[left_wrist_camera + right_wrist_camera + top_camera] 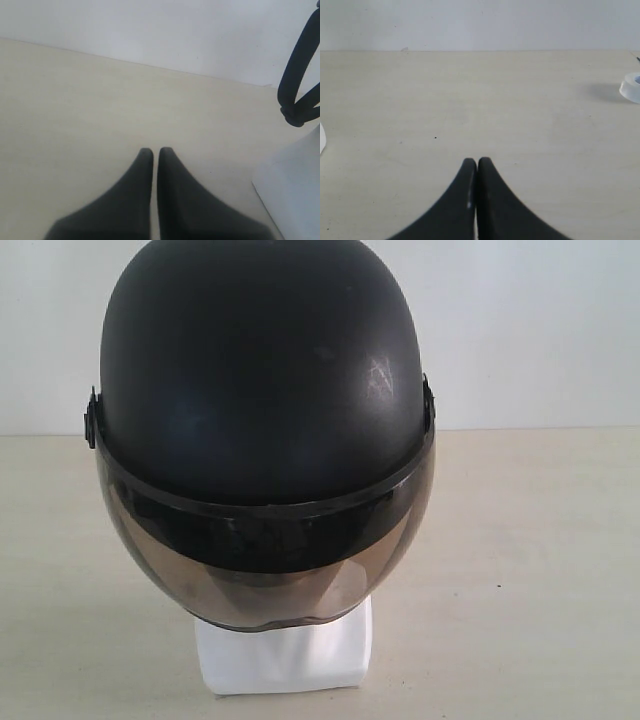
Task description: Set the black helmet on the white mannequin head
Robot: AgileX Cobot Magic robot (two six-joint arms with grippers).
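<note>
Exterior view shows the black helmet [265, 370] sitting over the white mannequin head [285, 655], so the placing step looks done. Only the blocky base of the head shows below the tinted visor [270, 570]. The left end effector [155, 151] is pressed almost together and empty, near that base, where a black chin strap [299, 65] hangs. The right end effector [477, 161] is pressed together, empty, over the tabletop [470, 90]. The next move probably calls only for checking that the helmet sits level. The face is hidden; a small white ring [632, 86] is cut off.
</note>
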